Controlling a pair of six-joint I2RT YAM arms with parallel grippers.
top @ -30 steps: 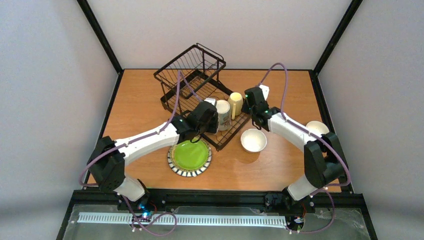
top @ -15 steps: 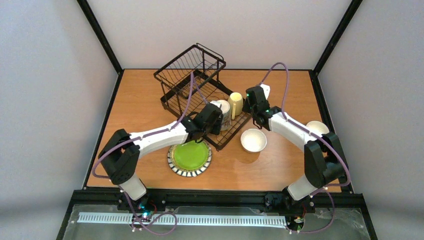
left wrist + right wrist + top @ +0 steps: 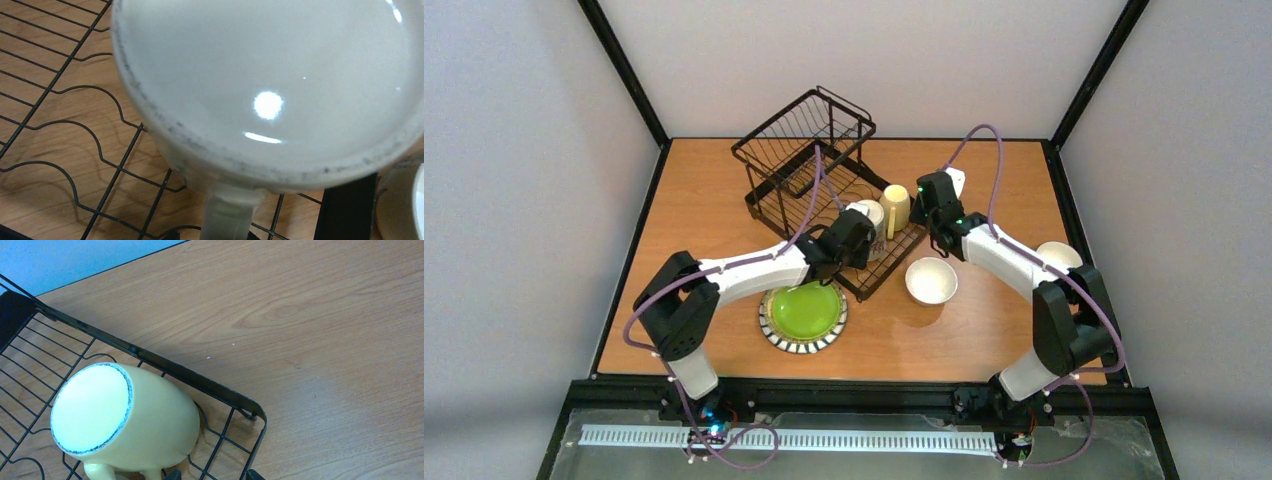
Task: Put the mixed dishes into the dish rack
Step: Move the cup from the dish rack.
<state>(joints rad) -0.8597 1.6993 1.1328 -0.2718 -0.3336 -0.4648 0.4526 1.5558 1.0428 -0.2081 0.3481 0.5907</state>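
The black wire dish rack stands at the table's middle back, its flat base reaching toward me. Two mugs stand upside down on that base: a cream mug and a white mug. My left gripper is open right against the white mug, whose handle lies between the barely visible fingertips. Just right of the cream mug, my right gripper is open and holds nothing. The lime-green plate and two cream-white bowls rest on the table.
The rack's raised basket tier is at the far left end. Purple cables loop over both arms. The rack's black corner frame lies just ahead of my right fingertips. Black posts edge the wooden table.
My left arm's elbow has swung forward and to the right, and its gripper has edged closer to the white mug. The right arm and the dishes have not moved.
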